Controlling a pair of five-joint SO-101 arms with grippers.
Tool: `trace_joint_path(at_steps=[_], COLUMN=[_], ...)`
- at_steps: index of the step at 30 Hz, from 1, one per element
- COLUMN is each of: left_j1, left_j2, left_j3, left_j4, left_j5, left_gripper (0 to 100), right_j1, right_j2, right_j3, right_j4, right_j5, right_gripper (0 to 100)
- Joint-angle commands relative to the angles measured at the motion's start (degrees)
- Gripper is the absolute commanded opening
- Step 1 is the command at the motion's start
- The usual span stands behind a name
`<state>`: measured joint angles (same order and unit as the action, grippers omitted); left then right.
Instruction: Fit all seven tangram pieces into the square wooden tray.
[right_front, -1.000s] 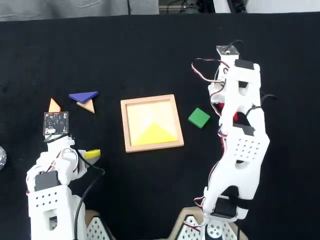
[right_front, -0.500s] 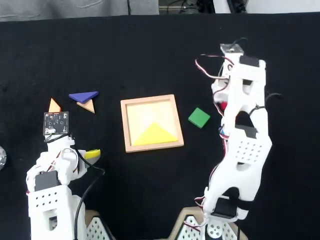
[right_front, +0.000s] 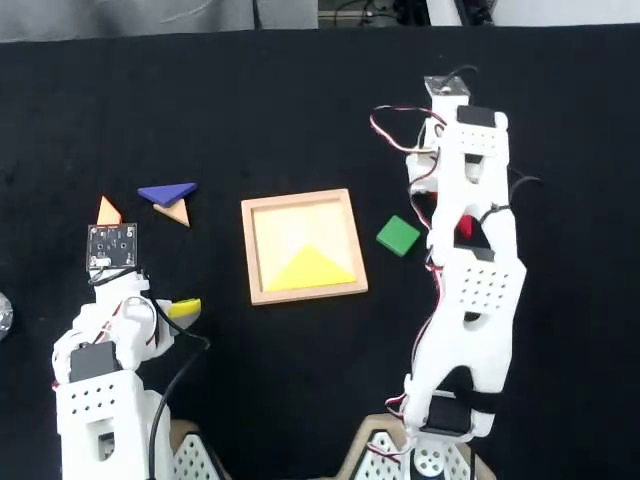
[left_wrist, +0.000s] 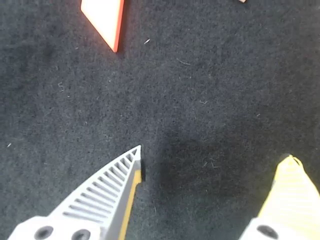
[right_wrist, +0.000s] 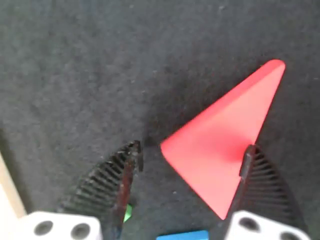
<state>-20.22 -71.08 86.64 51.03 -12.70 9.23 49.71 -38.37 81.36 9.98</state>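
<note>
The left claw (left_wrist: 215, 160) stands wide open, and between its fingers there is only the black cloth (right_front: 300, 110). Ahead of this claw, well apart from it, lies an orange parallelogram (left_wrist: 105, 20) with free cloth on all its sides. Further to the right of it, a blue triangle (right_front: 167, 192) and a tan triangle (right_front: 174, 213) lie touching each other.

The square wooden tray (right_front: 248, 250) sits between the two arms. Inside it, a yellow triangle (right_front: 308, 267) lies against the edge nearest to the arm bases. A green square (right_front: 398, 236) lies near the tray's right edge, between the tray and the right arm.

The right claw (right_wrist: 191, 155) is open around a red triangle (right_wrist: 225, 145). One finger is at the triangle's edge, while the other stands apart from it with a gap of cloth. The triangle's tip points past the fingertips.
</note>
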Motion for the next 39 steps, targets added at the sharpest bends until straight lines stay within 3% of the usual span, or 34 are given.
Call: trace_joint_path(at_steps=[1, 23, 30, 39], left_j1=[-0.3, -0.3, -0.2, -0.2], left_j2=[-0.6, -0.6, -0.6, -0.6], left_j3=[0.0, 0.0, 0.0, 0.0], left_j4=[-0.8, -0.8, -0.8, -0.8], left_j5=[-0.6, -0.6, -0.6, -0.6], left_gripper=[40, 40, 40, 40], right_j1=[2.3, 3.7, 8.4, 10.8], right_j2=[2.4, 13.7, 12.1, 11.8], right_j3=[-6.1, -24.2, -24.3, -25.5], right_j4=[1.9, 11.3, 11.4, 16.4], right_j5=[-0.3, 1.9, 0.7, 2.3], right_gripper=[31.2, 24.6, 5.4, 4.4])
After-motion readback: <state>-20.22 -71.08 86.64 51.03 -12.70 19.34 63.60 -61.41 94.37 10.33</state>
